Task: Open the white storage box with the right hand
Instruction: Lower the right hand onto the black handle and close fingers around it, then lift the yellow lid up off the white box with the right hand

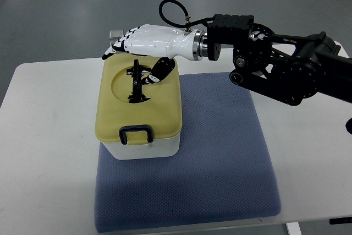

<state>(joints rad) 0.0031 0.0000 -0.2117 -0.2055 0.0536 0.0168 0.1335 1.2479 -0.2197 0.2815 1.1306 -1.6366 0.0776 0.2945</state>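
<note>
The white storage box (147, 148) sits on a blue-grey mat (220, 180), toward the mat's left edge, with its yellow lid (159, 115) still seated flat and its black front latch (136, 133) on the side farthest from the fingers. In the round recess of the lid a black handle (135, 82) stands upright, just below and in front of the fingertips. The right hand (146, 41) reaches in over the far edge of the lid, palm down, its fingers (118, 46) extended and close together toward the lid's far left corner, gripping nothing that I can see; the thumb (160, 70) hangs down beside the handle, near it but seemingly not around it. I judge the grasp not yet made, and this is where trouble lies. If the fingers close where they are, they meet bare lid past the handle rather than the handle itself, and the hand lifts away with nothing. If the thumb alone hooks the handle, the thin bar may slip free or fold back into its recess. The latch also looks closed, though I cannot be sure; should it be engaged, pulling up on the handle would raise the whole box off the mat or tip it toward the fingers rather than open it. The mat lies on a white table (44, 97), and a sideways tug could slide the box leftward off the mat. The left arm does not show.
</note>
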